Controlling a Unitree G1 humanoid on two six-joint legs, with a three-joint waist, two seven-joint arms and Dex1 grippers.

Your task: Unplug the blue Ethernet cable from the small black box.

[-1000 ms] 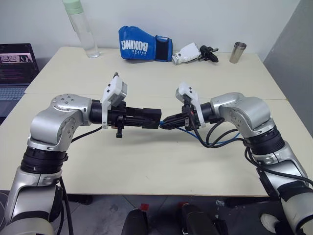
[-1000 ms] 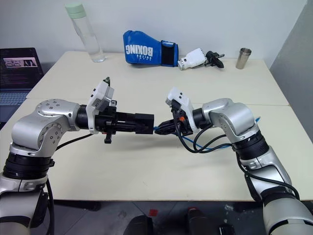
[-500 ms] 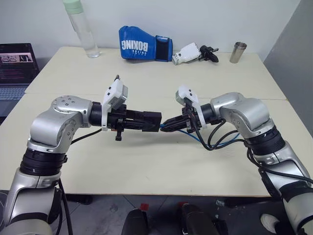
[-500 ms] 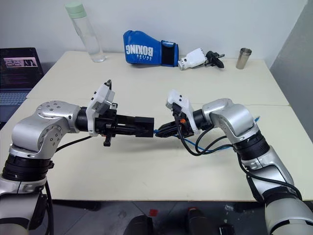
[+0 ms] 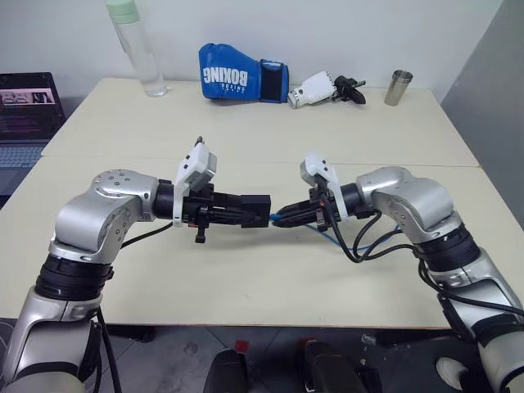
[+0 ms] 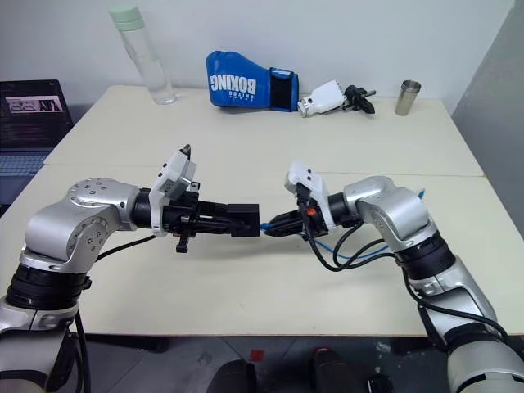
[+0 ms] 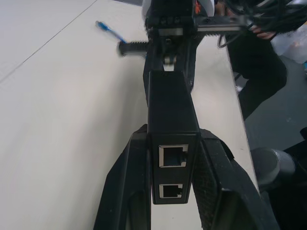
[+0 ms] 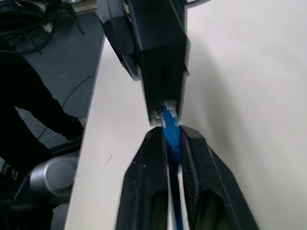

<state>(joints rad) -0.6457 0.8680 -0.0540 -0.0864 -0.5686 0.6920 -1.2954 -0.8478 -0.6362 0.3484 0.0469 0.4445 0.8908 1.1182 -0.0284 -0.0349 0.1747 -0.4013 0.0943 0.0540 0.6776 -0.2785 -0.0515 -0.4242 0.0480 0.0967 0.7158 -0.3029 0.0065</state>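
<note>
My left gripper [image 5: 246, 211] is shut on the small black box [image 5: 259, 208], held level above the table's middle. In the left wrist view the box [image 7: 171, 110] sits between the two fingers [image 7: 125, 191] and shows two empty ports on its near end. The blue Ethernet cable [image 8: 169, 125] meets the box's [image 8: 160, 52] far end, its plug tip at the port's mouth. I cannot tell whether the plug is seated. My right gripper [image 5: 286, 217] is shut on the plug. The rest of the cable [image 5: 334, 241] trails under the right arm onto the table.
Along the cream table's [image 5: 246, 278] far edge stand a clear bottle [image 5: 135, 45], a blue boxing glove [image 5: 241, 74], a white-and-black tool [image 5: 323, 88] and a metal cup [image 5: 399, 87]. A laptop [image 5: 24, 110] sits off the table's left side.
My right gripper has shifted right and down with the plug, and a little more blue shows between its fingertips and the box. The left gripper and box have also moved down.
</note>
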